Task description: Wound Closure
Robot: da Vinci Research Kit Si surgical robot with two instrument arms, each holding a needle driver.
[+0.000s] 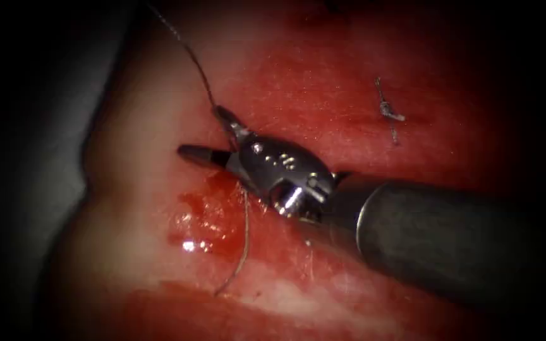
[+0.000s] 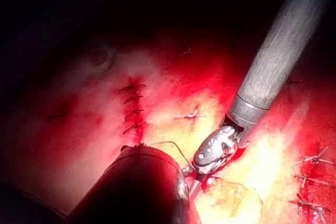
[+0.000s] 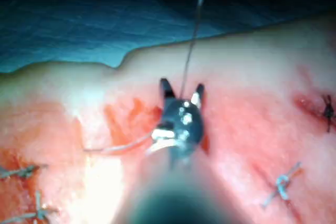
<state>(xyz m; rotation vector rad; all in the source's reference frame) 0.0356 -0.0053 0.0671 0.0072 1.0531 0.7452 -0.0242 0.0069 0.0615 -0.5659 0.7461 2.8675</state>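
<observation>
Right tool [image 1: 206, 136]: its shaft comes in over the tissue and the jaws stand spread in a wide V, gripping nothing; the right wrist view [image 3: 182, 92] shows the same spread.
Thread [image 1: 246, 243]: one strand passes between the spread jaws, running on beyond the tips to the far edge of the tissue; a second strand trails from under the tool's wrist, back along the wet surface, and ends loose. In the right wrist view the strand [image 3: 192, 40] rises straight out of the gap between the jaws.
Red fluid [image 1: 200, 221]: pools just beside the tool's wrist, beneath the nearer jaw.
Tissue [image 1: 140, 252]: lies under the tool; its pale rim sits beyond the jaw tips.
Cut thread end [image 1: 388, 112]: a knotted stitch, well apart from the jaws, off behind the shaft.
Needle: I cannot tell where it lies.
Left tool: a dark shaft [image 2: 137, 187] beside the right tool's wrist [image 2: 214, 149]; its jaws are hidden.
</observation>
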